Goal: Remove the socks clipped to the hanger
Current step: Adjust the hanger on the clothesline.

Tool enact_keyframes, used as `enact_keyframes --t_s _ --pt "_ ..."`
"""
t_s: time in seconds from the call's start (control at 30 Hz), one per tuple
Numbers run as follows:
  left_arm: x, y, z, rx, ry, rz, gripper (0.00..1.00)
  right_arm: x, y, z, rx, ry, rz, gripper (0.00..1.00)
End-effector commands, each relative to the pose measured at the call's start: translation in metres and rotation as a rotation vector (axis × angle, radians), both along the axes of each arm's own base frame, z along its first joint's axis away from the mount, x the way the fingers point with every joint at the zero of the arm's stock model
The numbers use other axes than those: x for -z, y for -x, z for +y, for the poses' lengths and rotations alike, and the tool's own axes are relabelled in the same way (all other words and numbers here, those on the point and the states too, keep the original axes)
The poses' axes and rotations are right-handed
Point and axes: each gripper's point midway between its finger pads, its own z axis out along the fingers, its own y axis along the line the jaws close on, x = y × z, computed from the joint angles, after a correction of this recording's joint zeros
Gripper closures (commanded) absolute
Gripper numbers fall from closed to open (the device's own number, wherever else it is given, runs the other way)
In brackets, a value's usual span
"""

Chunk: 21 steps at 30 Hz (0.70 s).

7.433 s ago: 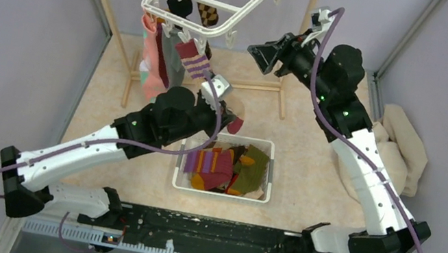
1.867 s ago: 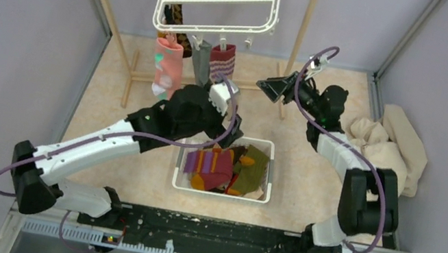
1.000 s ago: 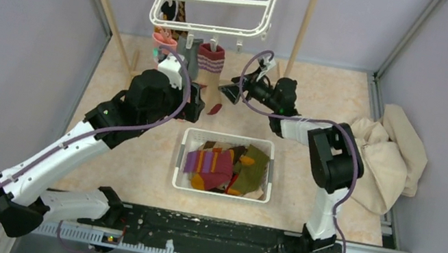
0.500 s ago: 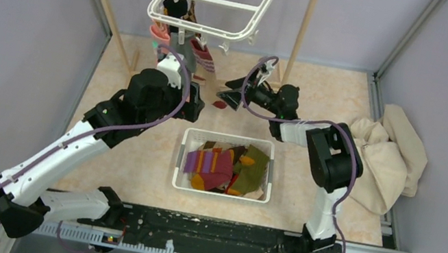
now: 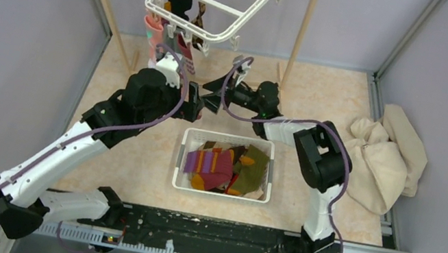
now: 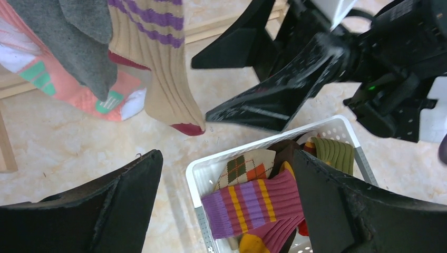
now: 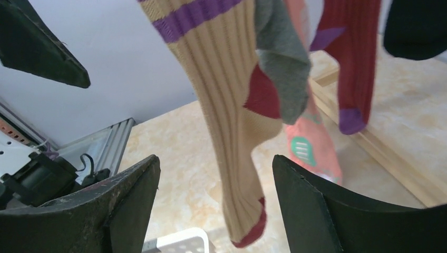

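Your R gripper (image 7: 214,161) has its jaws spread wide. A tan ribbed sock (image 7: 226,105) (purple stripe, maroon heel & toe) hangs in the gap btwn them, not clamped. Behind it you see a grey sock (image 7: 279,63), a pink sock (image 7: 311,142) w/ a mint patch, a maroon sock (image 7: 356,63) w/ a purple toe, and a black sock (image 7: 416,26) top right. A white basket corner (image 7: 179,240) shows at the btm edge.

L arm (image 5: 55,159), R arm (image 5: 320,206): white links, blk joints, purple cables (image 5: 345,190). L gripper (image 6: 226,161), R gripper (image 7: 216,163): blk wedge fingers (image 6: 121,205).

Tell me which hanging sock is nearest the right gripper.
The tan sock with purple stripes and maroon toe: it hangs before the right gripper's open jaws; the grey sock, pink sock and red sock hang behind.
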Motion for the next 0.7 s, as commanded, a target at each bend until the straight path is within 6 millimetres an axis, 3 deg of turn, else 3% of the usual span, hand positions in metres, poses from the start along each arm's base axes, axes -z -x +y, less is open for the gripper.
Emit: enact_keyframes --t_s 0.0,0.13,0.3,0.37,0.5,0.67 --pt "-0.029 0.004 0.007 -0.008 0.044 -0.060 0.01 -0.004 0.002 0.033 0.019 -0.011 -0.065 0.21" --pt "-0.038 0.008 0.012 -0.013 0.057 -0.074 0.01 0.011 -0.006 0.057 0.130 -0.004 -0.047 0.21" --pt "-0.050 0.016 0.022 -0.024 0.066 -0.093 0.01 0.039 -0.049 0.071 0.380 0.044 0.044 0.22" --pt "-0.056 0.020 0.026 -0.028 0.070 -0.104 0.01 0.040 -0.057 0.077 0.404 0.042 0.052 0.25" --pt "-0.064 0.025 0.037 -0.050 0.069 -0.121 0.01 0.031 -0.059 0.086 0.378 0.020 0.055 0.56" --pt "-0.068 0.030 0.046 -0.075 0.074 -0.134 0.01 0.007 -0.037 0.084 0.289 -0.026 0.030 0.94"
